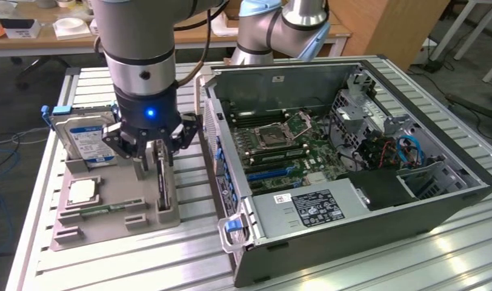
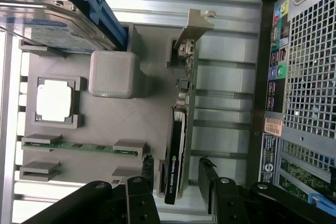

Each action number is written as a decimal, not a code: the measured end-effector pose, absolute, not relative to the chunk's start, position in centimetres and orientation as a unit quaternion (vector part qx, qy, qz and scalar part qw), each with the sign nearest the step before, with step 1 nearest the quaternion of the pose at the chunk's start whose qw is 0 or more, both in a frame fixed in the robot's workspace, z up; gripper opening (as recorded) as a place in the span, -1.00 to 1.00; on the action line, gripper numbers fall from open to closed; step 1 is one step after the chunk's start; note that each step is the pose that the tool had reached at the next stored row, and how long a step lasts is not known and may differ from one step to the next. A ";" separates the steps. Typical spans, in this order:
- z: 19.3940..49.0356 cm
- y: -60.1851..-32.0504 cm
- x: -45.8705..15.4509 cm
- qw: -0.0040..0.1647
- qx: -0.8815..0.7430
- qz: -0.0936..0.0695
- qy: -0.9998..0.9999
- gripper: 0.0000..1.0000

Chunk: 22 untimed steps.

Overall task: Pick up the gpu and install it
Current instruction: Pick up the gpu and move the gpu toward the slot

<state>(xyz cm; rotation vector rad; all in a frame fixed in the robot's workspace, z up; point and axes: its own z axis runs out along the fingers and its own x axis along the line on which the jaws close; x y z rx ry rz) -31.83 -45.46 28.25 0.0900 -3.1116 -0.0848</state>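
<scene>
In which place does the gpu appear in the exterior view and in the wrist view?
Exterior view: the gpu stands on edge in the grey holder, directly under the gripper.
Wrist view: the gpu runs along the holder's edge, its dark end between the gripper's fingers.
Shared landmark: the hard drive with the blue-white label.

In the exterior view, how the gripper's fingers stand against the gpu (image 1: 163, 185) cannot be told. The arm (image 1: 137, 48) is cut off by the picture's top edge, and it hides the hard drive (image 1: 83, 142) on the side towards the exterior view's right. The print on the power supply label (image 1: 311, 205) is too small to read. In the wrist view the gripper's linkage, the hard drive and the computer case (image 2: 310, 77) all run off the picture's edges, and the case's stickers (image 2: 273, 145) are too small to read
</scene>
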 end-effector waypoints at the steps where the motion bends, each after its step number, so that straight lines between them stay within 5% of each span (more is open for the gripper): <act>1: 28.2 -45.5 -31.8 0.014 0.029 -0.027 -0.999 -0.06; 22: 26.8 -45.4 -31.8 0.014 0.029 -0.027 -0.999 -0.06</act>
